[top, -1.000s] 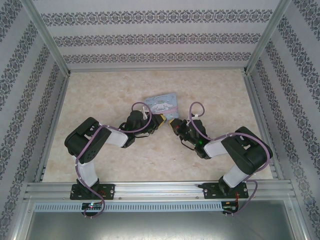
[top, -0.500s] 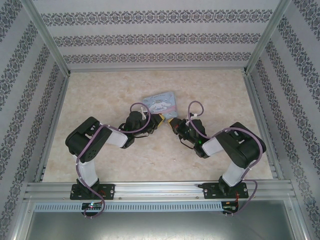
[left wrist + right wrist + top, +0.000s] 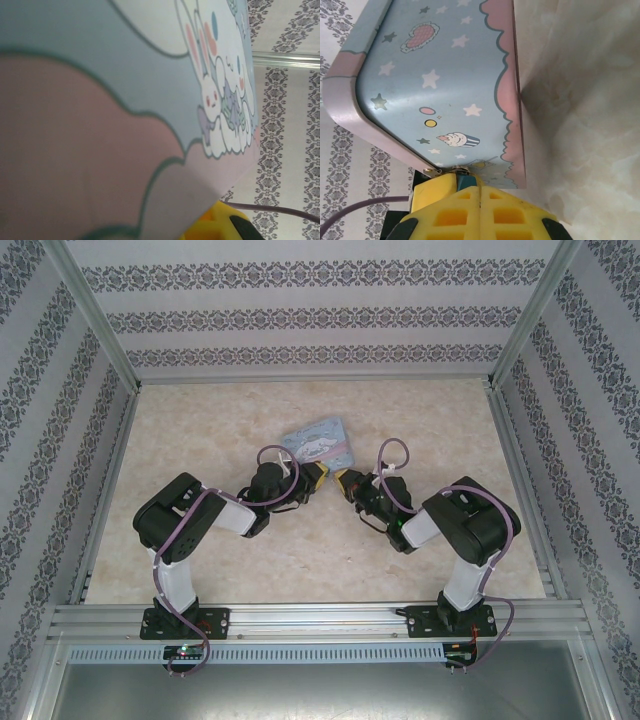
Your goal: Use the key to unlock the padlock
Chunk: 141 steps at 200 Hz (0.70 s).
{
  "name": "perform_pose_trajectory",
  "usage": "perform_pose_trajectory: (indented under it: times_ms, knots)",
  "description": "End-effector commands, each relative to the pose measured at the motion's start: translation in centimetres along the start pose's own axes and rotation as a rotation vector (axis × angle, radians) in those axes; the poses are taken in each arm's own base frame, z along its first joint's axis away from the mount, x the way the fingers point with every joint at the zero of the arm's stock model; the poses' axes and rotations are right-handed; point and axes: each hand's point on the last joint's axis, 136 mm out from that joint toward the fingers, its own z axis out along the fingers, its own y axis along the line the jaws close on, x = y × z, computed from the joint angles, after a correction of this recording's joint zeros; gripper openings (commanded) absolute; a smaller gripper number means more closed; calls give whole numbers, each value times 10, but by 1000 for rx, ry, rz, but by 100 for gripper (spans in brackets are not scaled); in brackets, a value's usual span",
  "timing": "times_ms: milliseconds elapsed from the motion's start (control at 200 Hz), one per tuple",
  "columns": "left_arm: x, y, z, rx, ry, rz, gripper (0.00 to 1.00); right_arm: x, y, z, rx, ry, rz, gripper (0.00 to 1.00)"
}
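The padlock point(image 3: 465, 176) is a tiny teal-grey block at the near edge of the light blue cartoon tin point(image 3: 445, 90), beside a small silver clasp point(image 3: 432, 171). My right gripper point(image 3: 480, 192) is shut, its yellow fingers pressed together and their tips just under the padlock. The key is hidden. A yellow finger point(image 3: 435, 189) of my left gripper point(image 3: 318, 478) presses on the padlock's left side and seems to be shut on it. From above, the right gripper point(image 3: 343, 481) meets the left one at the tin's point(image 3: 318, 440) near edge.
The tin point(image 3: 125, 100) lies close to the left wrist camera, with a yellow finger point(image 3: 217, 225) at its lower corner. Patterned walls point(image 3: 60, 390) and metal rails point(image 3: 320, 620) enclose the marble-look table point(image 3: 200, 420). Purple cables point(image 3: 390, 455) loop over both arms.
The right arm's elbow has swung left, but its gripper has stayed about as close to the left gripper. The tin has shifted slightly left and away.
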Motion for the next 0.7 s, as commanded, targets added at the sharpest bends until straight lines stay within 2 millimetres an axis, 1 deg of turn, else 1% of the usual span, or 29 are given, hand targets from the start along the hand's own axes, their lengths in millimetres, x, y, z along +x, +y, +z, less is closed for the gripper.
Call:
perform_pose_trajectory:
  times_ms: [0, 190, 465, 585, 699]
  knots:
    - [35, -50, 4, 181, 125, 36, 0, 7, 18, 9, -63, 42, -4, 0]
    - [38, -42, 4, 156, 138, 53, 0, 2, 27, 13, -82, 54, 8, 0]
    - [41, -34, 2, 133, 152, 61, 0, -7, 32, 15, -76, 80, 7, 0]
    - [40, -32, 1, 132, 149, 57, 0, -5, 31, 17, -70, 89, 6, 0]
    - [40, -33, 2, 131, 146, 56, 0, 1, 29, 20, -66, 101, 3, 0]
